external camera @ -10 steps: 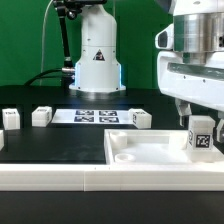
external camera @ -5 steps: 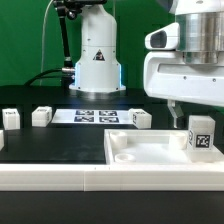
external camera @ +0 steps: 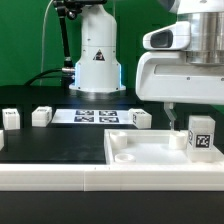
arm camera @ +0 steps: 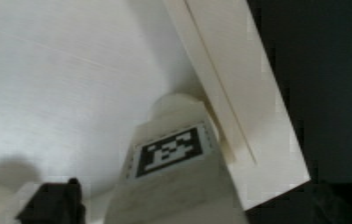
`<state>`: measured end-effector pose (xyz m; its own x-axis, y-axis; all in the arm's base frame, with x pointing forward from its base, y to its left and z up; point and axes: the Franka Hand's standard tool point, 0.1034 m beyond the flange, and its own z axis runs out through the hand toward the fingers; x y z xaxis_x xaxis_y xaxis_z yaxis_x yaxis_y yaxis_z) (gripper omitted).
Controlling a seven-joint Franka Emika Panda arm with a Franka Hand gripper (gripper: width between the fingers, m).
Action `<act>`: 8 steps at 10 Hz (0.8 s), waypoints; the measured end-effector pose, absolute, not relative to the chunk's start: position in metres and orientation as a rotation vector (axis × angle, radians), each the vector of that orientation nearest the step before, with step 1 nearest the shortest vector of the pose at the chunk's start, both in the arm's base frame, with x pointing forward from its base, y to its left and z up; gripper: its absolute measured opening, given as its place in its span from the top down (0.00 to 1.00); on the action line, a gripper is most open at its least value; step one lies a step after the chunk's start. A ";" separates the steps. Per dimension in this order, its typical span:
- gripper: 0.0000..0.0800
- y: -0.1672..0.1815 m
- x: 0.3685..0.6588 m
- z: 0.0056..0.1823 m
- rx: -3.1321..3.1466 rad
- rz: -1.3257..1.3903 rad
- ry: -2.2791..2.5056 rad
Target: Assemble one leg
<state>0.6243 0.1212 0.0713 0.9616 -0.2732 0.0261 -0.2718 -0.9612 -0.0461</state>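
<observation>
The leg [external camera: 201,134], a small white post with a black-and-white tag, stands upright in the corner of the large white tray-like piece [external camera: 150,162] at the exterior view's right. My gripper [external camera: 192,116] hangs just over it, open. One finger [external camera: 170,114] stands apart from the leg on the exterior view's left, and the other is hidden. In the wrist view the leg [arm camera: 176,150] fills the space between my gripper's [arm camera: 191,214] dark fingertips [arm camera: 50,204], next to the tray's raised rim [arm camera: 226,80].
Four more loose white legs lie on the black table: three at the exterior view's left [external camera: 8,118] [external camera: 41,115] and one near the middle [external camera: 140,119]. The marker board [external camera: 97,115] lies behind them, in front of the robot base [external camera: 97,60].
The hand has turned in place and the visible finger has drawn away from the leg. The leg stays standing in the tray's corner.
</observation>
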 end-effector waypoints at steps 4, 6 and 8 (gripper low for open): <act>0.29 0.117 0.625 0.072 -3.108 -0.061 0.193; 0.64 0.117 0.625 0.072 -3.108 -0.061 0.193; 0.64 0.117 0.626 0.072 -3.105 -0.063 0.224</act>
<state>0.6256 0.1170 0.0718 0.9888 -0.1442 0.0386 -0.1431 -0.9892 -0.0310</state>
